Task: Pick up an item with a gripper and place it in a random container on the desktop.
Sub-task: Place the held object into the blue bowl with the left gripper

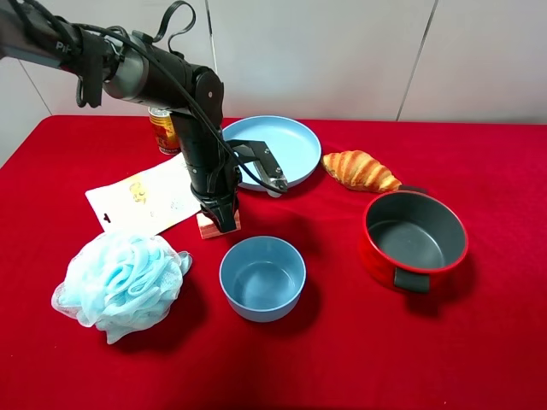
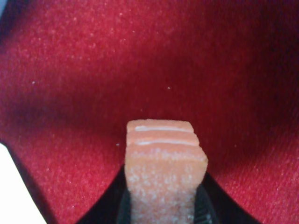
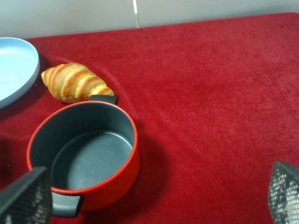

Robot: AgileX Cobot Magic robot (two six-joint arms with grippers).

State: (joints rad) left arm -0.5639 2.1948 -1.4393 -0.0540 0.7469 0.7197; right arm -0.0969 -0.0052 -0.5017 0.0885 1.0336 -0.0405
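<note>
The pinkish-orange block (image 1: 208, 229) shows against the red desktop (image 1: 479, 342), just behind the light-blue bowl (image 1: 262, 278). My left gripper (image 1: 224, 220) points straight down onto it. In the left wrist view the block (image 2: 163, 158) is held between the black fingers (image 2: 205, 211). I cannot tell whether it is lifted or still touching the cloth. The bowl is empty. My right gripper (image 3: 154, 193) is open and empty, hanging beside the red pot (image 3: 84, 154). It is out of the high view.
A wide blue plate (image 1: 282, 145) lies behind the left arm, with a croissant (image 1: 361, 170) to its right. The red pot (image 1: 414, 239) stands at the right. A blue bath sponge (image 1: 124, 282), a white packet (image 1: 145, 201) and a can (image 1: 164, 130) are at the left.
</note>
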